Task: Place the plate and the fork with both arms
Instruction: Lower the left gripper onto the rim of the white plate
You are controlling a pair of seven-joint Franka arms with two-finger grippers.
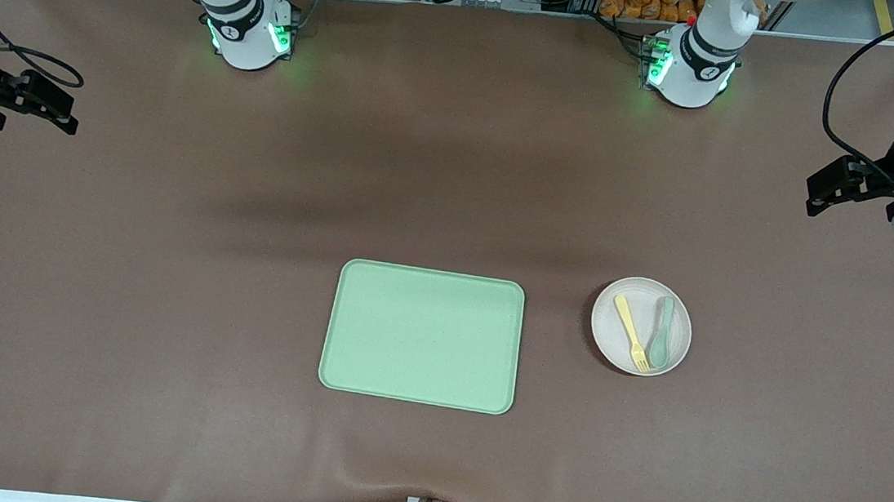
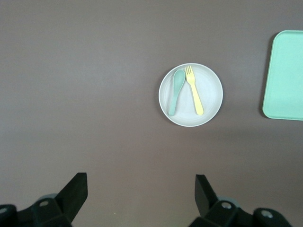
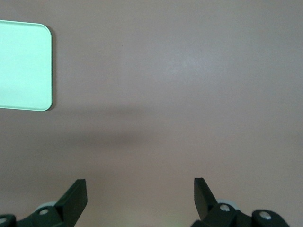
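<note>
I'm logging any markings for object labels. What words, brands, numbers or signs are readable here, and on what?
None are readable.
The plate, fork, spoon and tray are plain, with no print.
Small dark round marks on the arm bases are too small to read.

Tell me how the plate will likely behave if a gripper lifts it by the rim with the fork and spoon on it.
The plate looks stiff and probably light. Its rim is shallow, so the loose fork and spoon could slide off if it tilts. Its smooth surface may be slippery for the fingers.
</note>
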